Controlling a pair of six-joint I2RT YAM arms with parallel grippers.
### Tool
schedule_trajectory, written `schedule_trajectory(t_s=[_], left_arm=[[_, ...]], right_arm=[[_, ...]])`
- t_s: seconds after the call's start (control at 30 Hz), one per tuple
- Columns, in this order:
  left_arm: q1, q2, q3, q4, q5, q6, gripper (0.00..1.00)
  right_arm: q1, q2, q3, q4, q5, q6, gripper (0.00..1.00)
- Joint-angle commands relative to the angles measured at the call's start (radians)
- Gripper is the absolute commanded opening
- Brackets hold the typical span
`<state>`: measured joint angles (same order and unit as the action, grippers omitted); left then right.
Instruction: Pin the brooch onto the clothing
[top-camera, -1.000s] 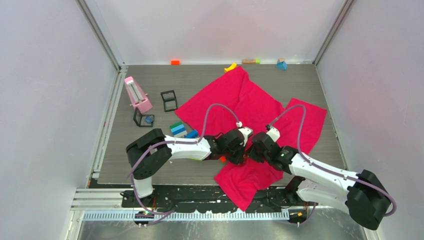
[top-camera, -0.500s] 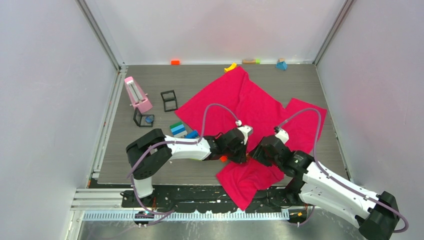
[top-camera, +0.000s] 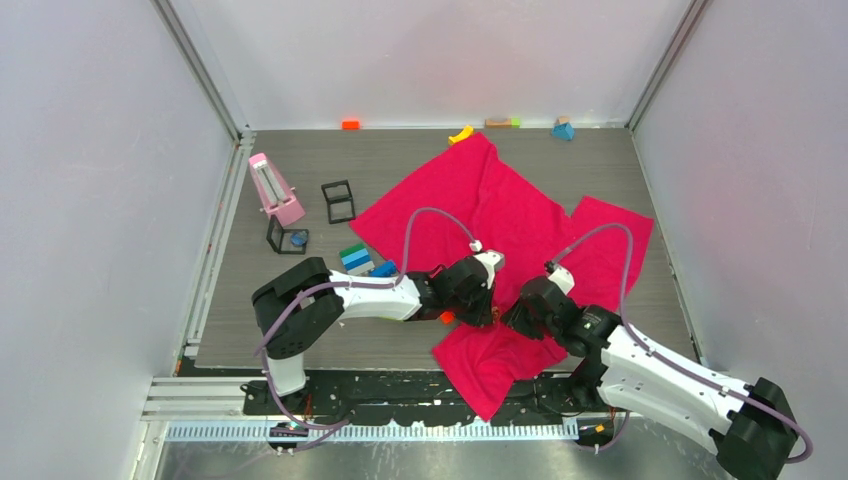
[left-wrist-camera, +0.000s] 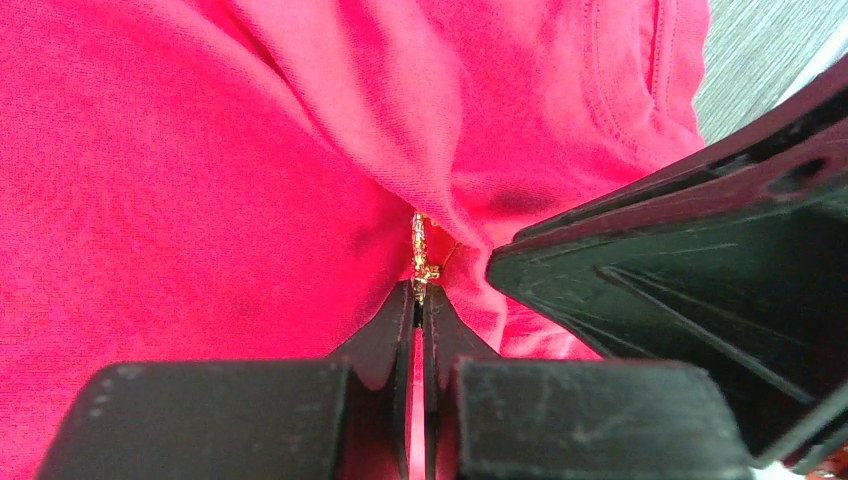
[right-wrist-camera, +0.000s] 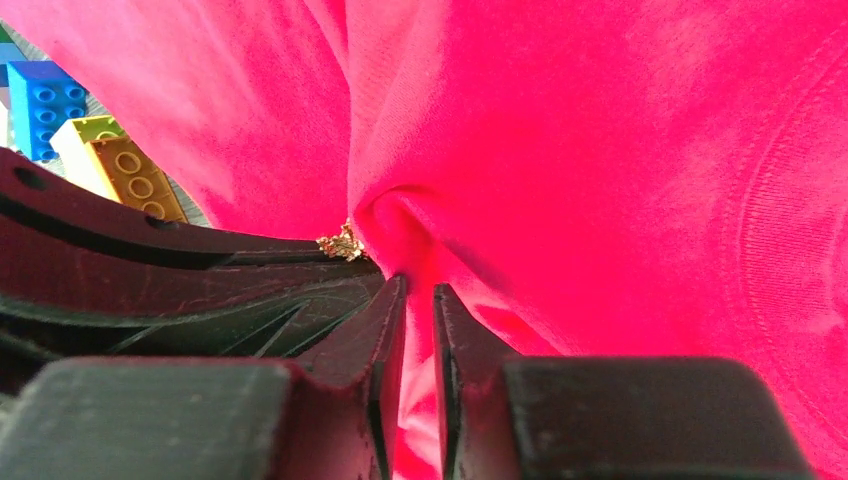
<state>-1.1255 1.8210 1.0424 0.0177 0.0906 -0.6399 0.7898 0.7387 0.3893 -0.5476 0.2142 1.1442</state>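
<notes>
The crimson T-shirt (top-camera: 500, 210) lies spread on the table, its near part bunched between both grippers. My left gripper (top-camera: 487, 303) is shut at the fold; in the left wrist view its tips (left-wrist-camera: 421, 292) pinch a small gold glittery piece, the brooch (left-wrist-camera: 423, 255), pressed against the shirt (left-wrist-camera: 200, 150). No pink part shows. My right gripper (top-camera: 513, 317) meets it from the right. In the right wrist view it (right-wrist-camera: 419, 292) is slightly open at a ridge of the shirt (right-wrist-camera: 600, 150), with the brooch (right-wrist-camera: 343, 244) just left of its tips.
Stacked toy bricks (top-camera: 356, 259) and a blue brick (top-camera: 384, 268) sit left of the shirt; they also show in the right wrist view (right-wrist-camera: 40, 95). A small orange piece (top-camera: 447, 317) lies under the left wrist. A pink stand (top-camera: 275, 190), two black wire cubes (top-camera: 338, 201), and loose blocks (top-camera: 461, 134) stand farther back.
My right arm has swung and its gripper has drawn slightly toward the near edge. The left gripper has stayed in place.
</notes>
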Motion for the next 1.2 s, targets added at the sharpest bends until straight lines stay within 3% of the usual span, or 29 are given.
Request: schedule_trajectory(t_s=[0.0, 0.1, 0.17, 0.73, 1.17], left_arm=[[0.004, -0.025, -0.004, 0.072, 0.004, -0.011, 0.00], [0.004, -0.028, -0.010, 0.084, 0.003, -0.016, 0.00], [0.003, -0.030, -0.017, 0.098, 0.001, -0.022, 0.00], [0.010, -0.083, -0.123, 0.332, 0.031, -0.126, 0.00], [0.016, -0.074, -0.136, 0.417, 0.088, -0.162, 0.00]], right_arm=[[0.006, 0.033, -0.026, 0.121, -0.039, 0.023, 0.17], [0.007, 0.051, -0.056, 0.182, -0.064, 0.033, 0.04], [0.006, 0.053, -0.073, 0.216, -0.082, 0.043, 0.01], [0.006, 0.128, -0.106, 0.288, -0.139, 0.056, 0.01], [0.006, 0.160, -0.110, 0.315, -0.156, 0.053, 0.01]])
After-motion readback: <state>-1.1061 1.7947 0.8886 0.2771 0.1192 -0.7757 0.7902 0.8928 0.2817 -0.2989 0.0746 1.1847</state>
